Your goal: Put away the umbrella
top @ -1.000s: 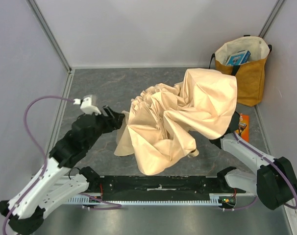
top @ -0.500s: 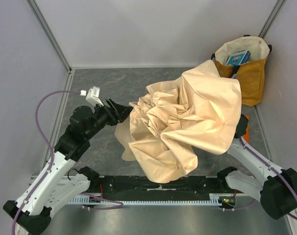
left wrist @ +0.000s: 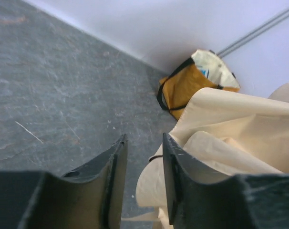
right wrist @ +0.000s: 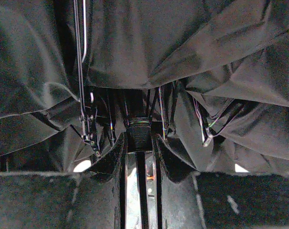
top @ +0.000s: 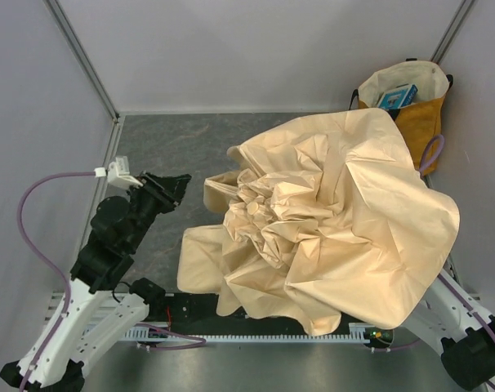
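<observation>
Top external: high over the near edge, looking down on the whole grey stone-patterned table (top: pixel 166 147).
Left wrist: raised, far back, facing the mustard-yellow cloth tote bag (left wrist: pixel 182 90).
Right wrist: close beneath the pale cream fabric umbrella (right wrist: pixel 135 43).
Shared: top and left wrist see bag, umbrella.

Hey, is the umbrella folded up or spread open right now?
Half spread: the umbrella billows wide but crumpled, not taut, and its ribs hang partly bent underneath.
</observation>
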